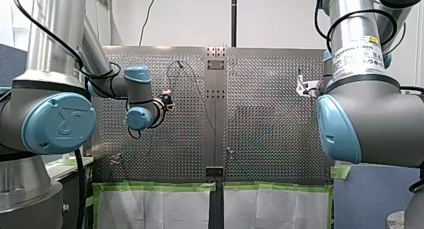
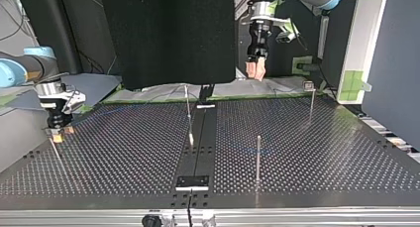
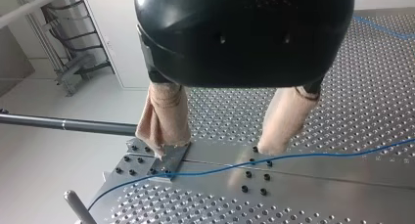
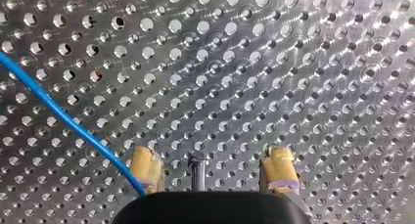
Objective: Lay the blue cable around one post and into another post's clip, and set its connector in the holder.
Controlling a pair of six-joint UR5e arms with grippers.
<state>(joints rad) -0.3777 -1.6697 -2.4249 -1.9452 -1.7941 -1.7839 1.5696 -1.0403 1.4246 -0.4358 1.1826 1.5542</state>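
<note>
Seemingly pickup: the thin blue cable lies loose beside the slim metal post. Your left gripper and right gripper have their fingers apart, empty. Grasp the cable next.

Four thin upright posts stand well apart on the table: centre post, front post, corner post, and one at my right gripper. Open lanes run between them. The blue cable crosses the table below my left gripper. A short post stands between the spread fingers of my right gripper.

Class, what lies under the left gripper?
The blue cable crosses the table below the open left gripper. The gripper's black body hides whatever lies beyond it.
</note>
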